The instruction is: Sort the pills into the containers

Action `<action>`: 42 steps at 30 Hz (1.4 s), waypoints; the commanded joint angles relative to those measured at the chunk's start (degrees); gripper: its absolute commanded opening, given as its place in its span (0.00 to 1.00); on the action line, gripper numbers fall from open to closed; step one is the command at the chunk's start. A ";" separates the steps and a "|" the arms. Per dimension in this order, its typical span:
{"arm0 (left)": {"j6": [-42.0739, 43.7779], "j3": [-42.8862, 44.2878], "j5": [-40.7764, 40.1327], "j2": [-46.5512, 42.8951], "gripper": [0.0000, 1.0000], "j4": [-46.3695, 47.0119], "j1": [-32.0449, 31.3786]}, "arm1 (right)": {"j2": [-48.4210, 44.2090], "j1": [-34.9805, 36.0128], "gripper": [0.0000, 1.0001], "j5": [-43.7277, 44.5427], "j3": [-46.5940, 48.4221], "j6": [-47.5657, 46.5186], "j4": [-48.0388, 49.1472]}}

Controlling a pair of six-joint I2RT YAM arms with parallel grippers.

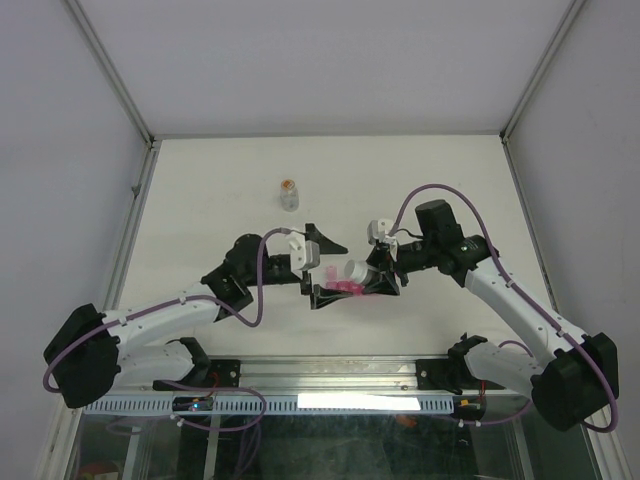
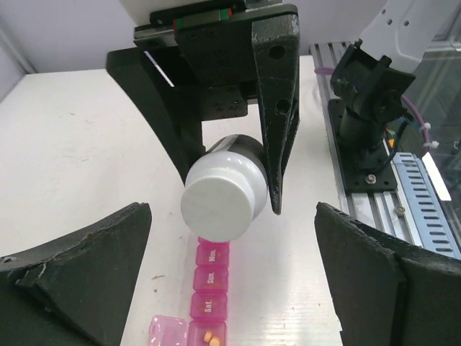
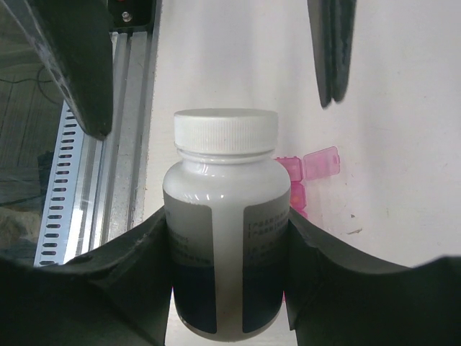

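On white tabletop, pink organiser, white-capped bottle in right jaws, grey walls

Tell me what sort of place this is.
Most likely a robotics lab test cell, not a pharmacy: a white table boxed in by plain panels on metal frame posts, left arm and right arm bolted to an aluminium rail, and staged props, a pink pill organiser and a white-capped bottle.
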 commanded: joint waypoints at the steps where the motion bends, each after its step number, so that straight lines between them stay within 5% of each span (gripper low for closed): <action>1: -7.12 -4.80 -5.92 -7.13 0.99 11.75 0.34 | -0.63 -0.24 0.00 -0.47 1.95 -0.27 2.75; 6: -38.30 -9.39 -23.01 -13.84 0.98 14.06 0.36 | -0.18 -0.23 0.00 -0.27 1.97 -0.45 2.72; 9: -50.12 -9.56 -24.47 -17.04 0.87 12.80 0.01 | 0.22 -0.23 0.00 -0.27 2.10 -0.47 2.63; 13: -49.37 -5.42 -35.75 -18.30 0.81 -2.37 -3.66 | 0.29 -0.22 0.00 -0.35 2.06 -0.54 2.53; 19: -48.26 -0.60 -36.90 -12.53 0.79 -8.64 -7.16 | 0.37 -0.46 0.00 -0.23 2.01 -0.54 2.53; 26: -47.90 1.72 -34.52 -7.58 0.78 -8.64 -7.64 | 0.43 -0.57 0.00 -0.48 1.97 -0.55 2.53; 42: -47.94 3.54 -29.79 -3.50 0.57 -6.95 -7.64 | 0.33 -0.51 0.00 -0.78 1.95 -0.52 2.44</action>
